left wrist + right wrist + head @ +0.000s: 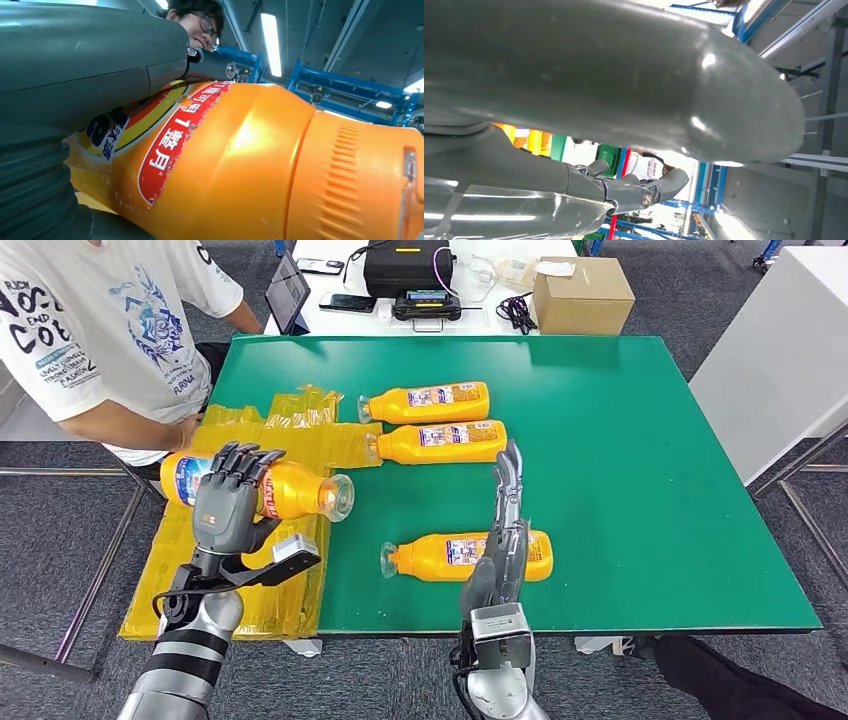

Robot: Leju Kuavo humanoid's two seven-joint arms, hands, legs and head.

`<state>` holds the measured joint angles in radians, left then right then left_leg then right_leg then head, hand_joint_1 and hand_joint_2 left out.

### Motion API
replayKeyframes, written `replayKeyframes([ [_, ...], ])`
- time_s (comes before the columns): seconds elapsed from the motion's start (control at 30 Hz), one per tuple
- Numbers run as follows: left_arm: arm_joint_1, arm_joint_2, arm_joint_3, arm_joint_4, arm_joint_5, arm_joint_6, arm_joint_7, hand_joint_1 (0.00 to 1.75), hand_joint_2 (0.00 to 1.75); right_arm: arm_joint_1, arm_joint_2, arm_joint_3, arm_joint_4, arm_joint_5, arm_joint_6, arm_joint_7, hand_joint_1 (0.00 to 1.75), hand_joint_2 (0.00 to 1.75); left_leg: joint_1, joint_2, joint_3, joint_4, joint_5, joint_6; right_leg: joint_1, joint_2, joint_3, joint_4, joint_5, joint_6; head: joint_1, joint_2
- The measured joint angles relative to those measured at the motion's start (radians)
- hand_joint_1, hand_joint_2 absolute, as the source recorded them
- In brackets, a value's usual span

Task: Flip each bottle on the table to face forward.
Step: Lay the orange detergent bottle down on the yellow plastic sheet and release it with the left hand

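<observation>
a green table (640, 490) is filling the middle of the scene, with a person in a white printed t-shirt (90, 330) sitting at its far left corner. crumpled yellow plastic wrap (250, 580) is lying along the table's left edge and hanging over the near left side. beyond the far edge a white desk is carrying a cardboard box (583, 295), a black case (408, 265) and a tablet (288, 290). four orange bottles are lying on their sides, caps pointing left except the held one's, which is pointing right. two are sitting close together, far and near the centre: the farther bottle (430, 402) and, just beside it, the second bottle (440, 441), both showing white printed back labels. the near bottle (440, 556) is lying close to the near edge, also showing a white label. the fourth, the held bottle (300, 490), is being lifted above the plastic wrap at the left; the left hand (232, 502) is wrapping its dark fingers around the body, and the left wrist view is showing the red and blue front label (175, 145) under the grey thumb. the right hand (505, 540) is standing upright over the right part of the near bottle, fingers straight and together, holding nothing; whether it is touching the bottle cannot be told.
</observation>
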<state>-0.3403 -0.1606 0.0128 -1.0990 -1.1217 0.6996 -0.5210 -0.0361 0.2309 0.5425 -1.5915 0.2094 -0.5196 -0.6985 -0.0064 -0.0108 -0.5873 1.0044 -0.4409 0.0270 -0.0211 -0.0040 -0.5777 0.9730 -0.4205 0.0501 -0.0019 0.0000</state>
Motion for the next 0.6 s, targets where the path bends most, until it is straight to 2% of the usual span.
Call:
replayKeyframes([
  [0.07,-0.003,0.001,0.002,0.008,-0.025,0.000,0.016,1.75,1.75,0.000,0.000,0.000,0.000,0.000,0.003,0.000,0.00,0.00,0.000,0.000,0.000,0.000,0.000,0.000,0.000,0.000,0.000,0.000,0.000,0.000,0.000,0.000],
  [0.17,-0.036,0.020,-0.005,0.075,-0.128,-0.030,0.101,1.75,1.75,-0.001,0.000,0.000,0.000,0.002,0.020,0.000,0.00,0.00,0.000,0.000,0.000,0.000,0.000,0.000,0.000,0.000,0.000,0.000,0.000,0.000,0.000,0.000],
  [0.27,-0.087,0.054,-0.022,0.207,-0.172,-0.093,0.164,1.75,1.75,-0.002,0.000,-0.001,0.002,0.008,0.051,0.000,0.00,0.00,0.000,0.001,0.001,0.000,0.000,0.000,0.000,0.000,0.000,0.000,0.000,0.000,0.000,0.000],
  [0.4,-0.143,0.097,-0.036,0.375,-0.177,-0.185,0.199,1.75,1.75,-0.002,0.001,-0.003,0.008,0.018,0.085,0.000,0.00,0.00,0.001,0.002,0.001,0.000,0.000,-0.001,0.001,0.000,0.000,0.000,0.000,0.000,0.000,0.000],
  [0.6,-0.210,0.143,-0.048,0.532,-0.212,-0.308,0.278,1.75,1.75,-0.002,0.004,-0.005,0.019,0.019,0.130,0.019,0.00,0.00,0.000,-0.001,0.001,0.000,0.000,-0.001,0.000,0.000,0.001,0.000,0.000,0.000,0.000,0.000],
])
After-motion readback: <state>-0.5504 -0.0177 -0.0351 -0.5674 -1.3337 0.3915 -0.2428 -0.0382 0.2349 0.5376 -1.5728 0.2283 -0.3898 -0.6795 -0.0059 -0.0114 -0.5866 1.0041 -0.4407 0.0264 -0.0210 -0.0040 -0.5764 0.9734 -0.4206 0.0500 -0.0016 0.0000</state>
